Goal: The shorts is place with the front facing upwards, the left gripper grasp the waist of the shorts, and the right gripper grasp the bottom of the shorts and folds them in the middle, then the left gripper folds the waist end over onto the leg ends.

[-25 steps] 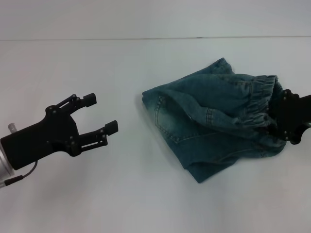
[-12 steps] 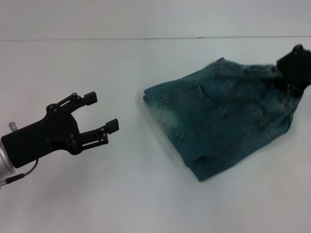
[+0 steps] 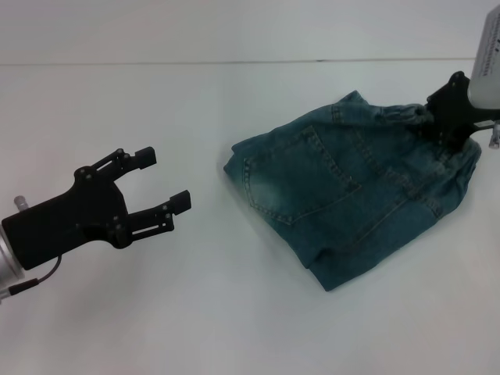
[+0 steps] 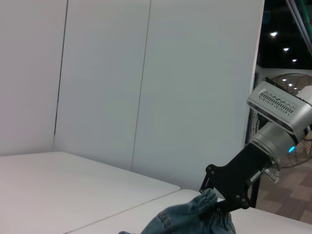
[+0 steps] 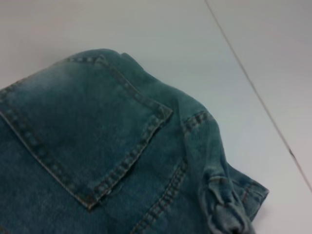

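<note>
Blue-green denim shorts lie at three o'clock from our black screw-studded left gripper, which gapes empty; the slim black right gripper, farther off, seemingly pinches their far edge.

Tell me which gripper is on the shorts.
The right gripper, at the far right end of the shorts, pinching the denim. The left gripper hangs open over bare table, well clear.

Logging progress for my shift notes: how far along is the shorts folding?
So far: the blue-green denim shorts lie bunched, back pocket up. In hand: the right end effector sits at their far-right edge, apparently gripping fabric. Left: the left end effector hovers open, well clear; the neat final fold remains.
</note>
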Robot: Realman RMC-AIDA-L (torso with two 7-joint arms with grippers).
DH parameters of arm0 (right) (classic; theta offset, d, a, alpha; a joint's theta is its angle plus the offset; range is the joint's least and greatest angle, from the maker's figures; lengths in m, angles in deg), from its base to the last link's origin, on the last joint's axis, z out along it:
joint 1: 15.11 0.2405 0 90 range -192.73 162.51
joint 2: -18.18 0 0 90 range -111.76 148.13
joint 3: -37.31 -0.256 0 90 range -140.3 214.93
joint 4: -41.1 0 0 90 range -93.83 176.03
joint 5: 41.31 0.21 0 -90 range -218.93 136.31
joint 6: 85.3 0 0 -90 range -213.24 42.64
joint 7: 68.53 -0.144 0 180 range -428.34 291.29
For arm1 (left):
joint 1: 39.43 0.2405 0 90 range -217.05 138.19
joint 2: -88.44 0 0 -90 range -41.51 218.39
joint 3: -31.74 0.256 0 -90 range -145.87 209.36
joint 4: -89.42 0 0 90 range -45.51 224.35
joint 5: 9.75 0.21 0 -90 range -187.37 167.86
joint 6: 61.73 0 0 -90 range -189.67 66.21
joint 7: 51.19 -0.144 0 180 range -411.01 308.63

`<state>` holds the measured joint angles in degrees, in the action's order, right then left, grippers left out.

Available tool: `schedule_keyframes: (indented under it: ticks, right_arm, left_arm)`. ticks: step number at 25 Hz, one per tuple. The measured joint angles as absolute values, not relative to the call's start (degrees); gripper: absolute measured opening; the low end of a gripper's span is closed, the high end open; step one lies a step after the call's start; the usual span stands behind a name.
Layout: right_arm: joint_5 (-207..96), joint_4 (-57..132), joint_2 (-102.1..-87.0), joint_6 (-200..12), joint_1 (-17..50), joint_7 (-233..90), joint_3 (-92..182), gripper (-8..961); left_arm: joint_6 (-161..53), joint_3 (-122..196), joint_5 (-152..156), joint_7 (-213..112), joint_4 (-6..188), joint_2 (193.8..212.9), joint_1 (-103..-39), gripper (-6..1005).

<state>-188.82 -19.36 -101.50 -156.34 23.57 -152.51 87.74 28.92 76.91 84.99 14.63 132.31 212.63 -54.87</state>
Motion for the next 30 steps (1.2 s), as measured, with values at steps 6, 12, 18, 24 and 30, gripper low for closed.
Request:
schedule_keyframes:
  ticks: [6, 12, 18, 24, 30]
  right_arm:
    - [-188.4, -19.3, -101.70, -155.7, 23.0, -154.4, 87.7, 120]
    - [-188.3, -22.0, -101.68, -154.2, 21.3, -155.8, 87.4, 225]
    - [-185.7, -26.6, -101.70, -156.4, 18.8, -156.9, 87.3, 361]
    - [-174.1, -30.4, -101.33, -168.6, 14.2, -150.8, 80.5, 718]
    - [-155.7, -21.9, -101.57, -175.3, 5.2, -136.4, 74.7, 860]
  left_arm:
    - [28.7, 76.9, 85.0, 14.6, 132.3, 212.63, -54.9, 919]
    - [28.4, 76.9, 85.0, 14.5, 132.3, 212.63, -54.9, 919]
    - [28.4, 76.9, 85.0, 14.2, 132.2, 212.63, -54.8, 919]
    - [28.8, 75.1, 86.1, 12.5, 132.1, 212.63, -53.7, 919]
    - [33.6, 71.3, 87.5, 3.0, 128.2, 212.43, -51.8, 919]
